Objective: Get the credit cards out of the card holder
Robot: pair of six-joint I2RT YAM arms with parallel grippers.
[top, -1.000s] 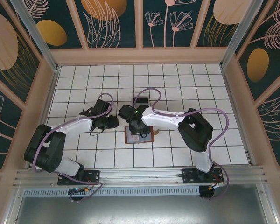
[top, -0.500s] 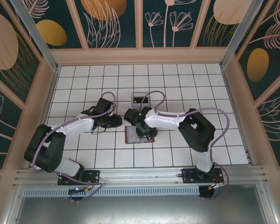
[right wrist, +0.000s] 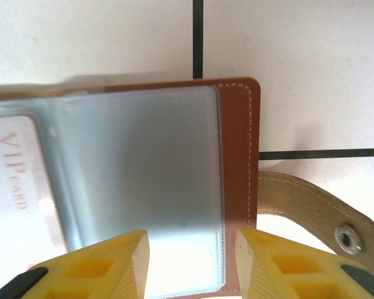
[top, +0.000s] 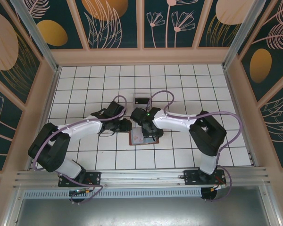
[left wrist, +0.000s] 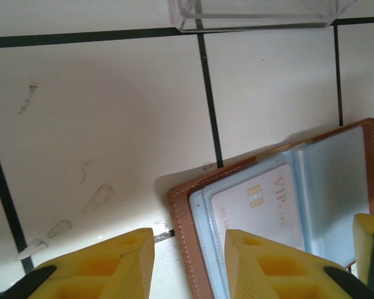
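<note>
Plainly, a pale card in the card holder reads "VIP".

One card holder is counted, and one pale card marked VIP is seen in it. One clear stand and one snap tab are counted. Two grippers are counted: the left gripper and the right gripper.

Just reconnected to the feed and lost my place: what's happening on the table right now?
The card holder lies open on the tiles. Both arms are at it: the left gripper open over its left edge, the right gripper open over its right page. A pale VIP card sits in a clear sleeve.
</note>
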